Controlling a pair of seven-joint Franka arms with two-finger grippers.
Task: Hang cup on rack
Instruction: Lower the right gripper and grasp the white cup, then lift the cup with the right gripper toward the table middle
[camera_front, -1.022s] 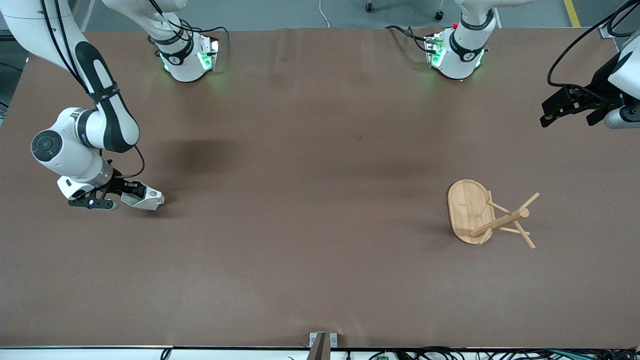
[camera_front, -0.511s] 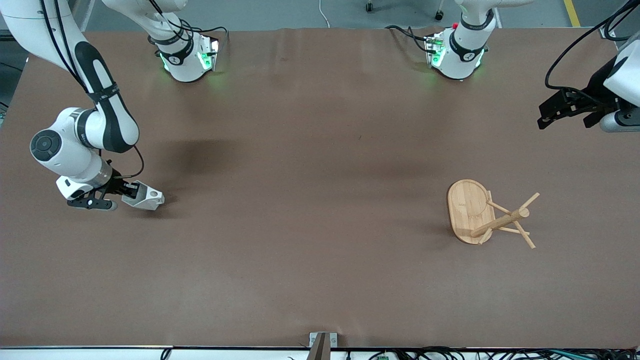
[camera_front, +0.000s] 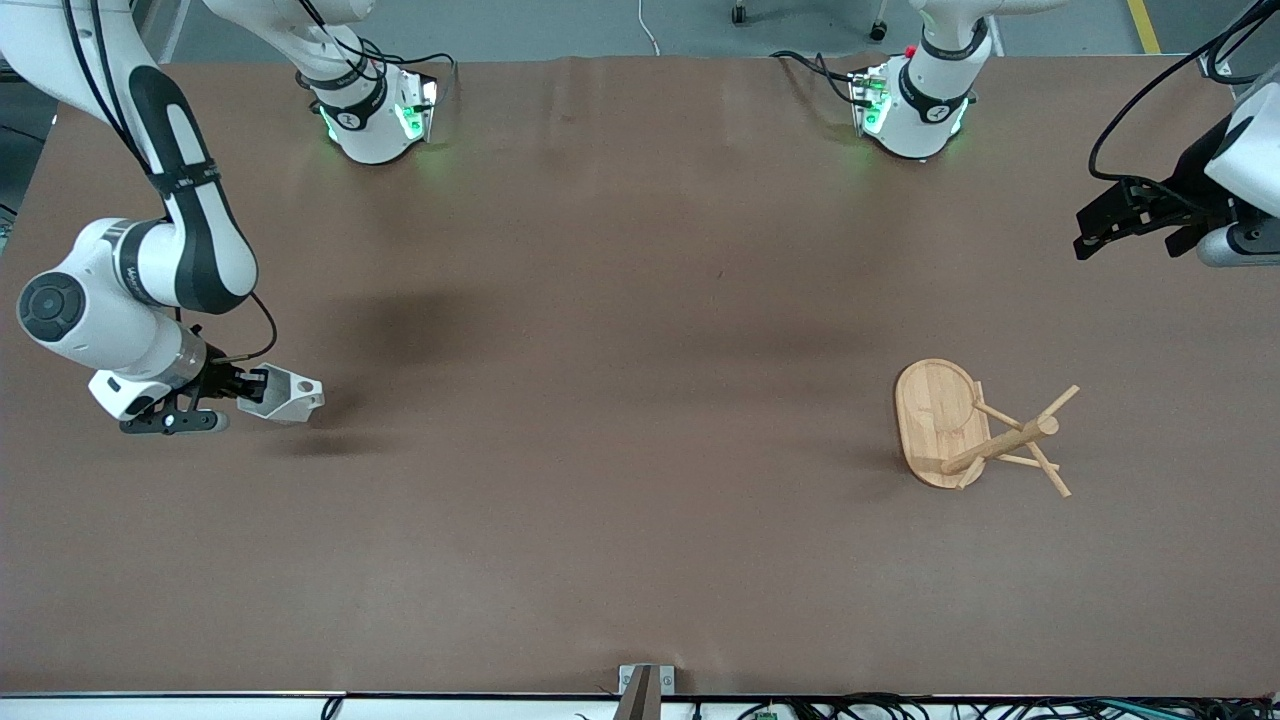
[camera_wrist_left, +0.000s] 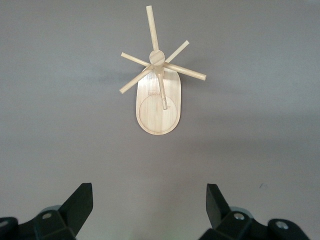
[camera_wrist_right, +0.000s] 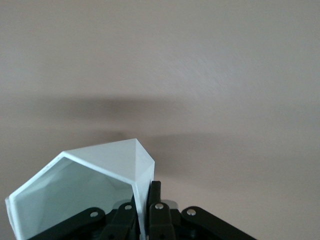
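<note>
Since the frame a second earlier, the right gripper (camera_front: 243, 388) had lifted the cup (camera_front: 285, 394) clear of the table (camera_front: 620, 420), its shadow now lying apart from it, and the arm's elbow had swung outward toward the table's edge at the right arm's end. The fingers were clamped on the cup's wall at its rim (camera_wrist_right: 140, 200), the cup (camera_wrist_right: 85, 195) about upright with its mouth toward the wrist camera. The forearm bent down steeply from the elbow.

The rack (camera_front: 975, 428) had stayed put, upright near the left arm's end of the table.

The left gripper (camera_front: 1110, 222) had drifted only slightly; its fingers (camera_wrist_left: 77, 205) stood wide apart, holding nothing, while the arm waited over the table's edge.
</note>
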